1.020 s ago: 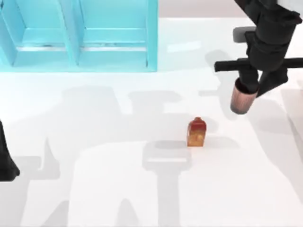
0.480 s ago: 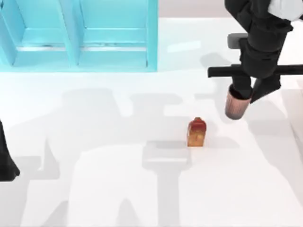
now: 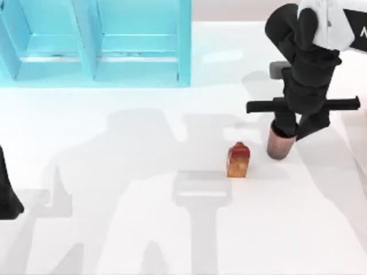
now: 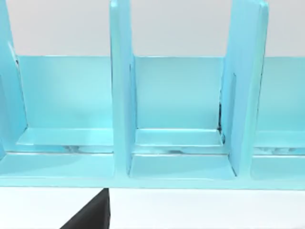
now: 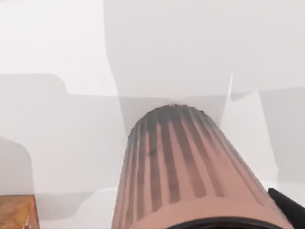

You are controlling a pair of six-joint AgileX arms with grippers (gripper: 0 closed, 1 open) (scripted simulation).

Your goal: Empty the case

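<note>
My right tool hangs over the right half of the tabletop, clenched on the rim of a ribbed, reddish-brown cup. In the top view the cup points down from the tool, its base at or just above the tabletop — I cannot tell whether it touches. My right wrist view looks straight down the cup's fluted side to the white surface beyond, with a dark finger at the picture's edge beside the rim.

Just left of the cup, near but apart from it, stands a small red-orange carton, upright on the tabletop; its corner peeks into my right wrist view.

The case sits at the far left of the tabletop, well apart from cup and carton. It is turquoise, with upright dividers and a low shelf. My left wrist view faces its open front — the compartments I can see there hold nothing.

My left arm is parked at the left edge of the tabletop, near the front; I cannot tell whether its tool is released or clenched.
</note>
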